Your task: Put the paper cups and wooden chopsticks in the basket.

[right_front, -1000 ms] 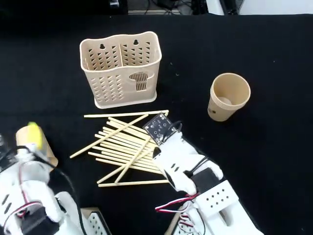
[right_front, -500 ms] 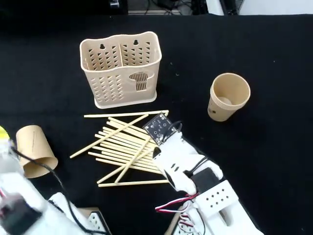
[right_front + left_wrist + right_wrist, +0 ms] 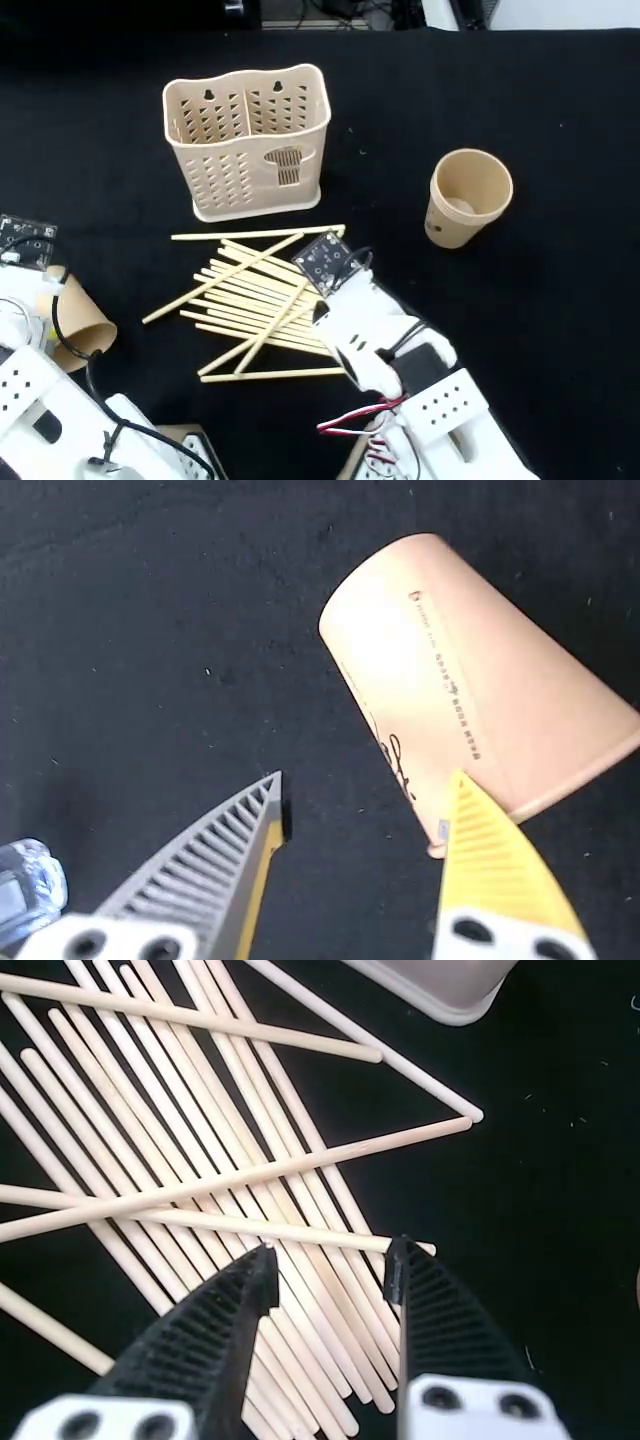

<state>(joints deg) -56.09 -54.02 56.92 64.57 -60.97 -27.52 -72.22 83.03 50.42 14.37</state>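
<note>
My open, empty left gripper [image 3: 367,777] hovered over the cup [image 3: 470,670], which lay at the table's [image 3: 560,120] left edge, mouth facing the near edge.

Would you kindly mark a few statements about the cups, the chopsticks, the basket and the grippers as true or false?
1. The basket stands upright with no cup in it. True.
2. Both paper cups stand upright. False: the upright cup stands, but the fallen cup lies on its side.
3. The right gripper is open over the chopsticks. True.
4. The left gripper is shut on a cup. False: it is open beside the fallen cup.
</note>
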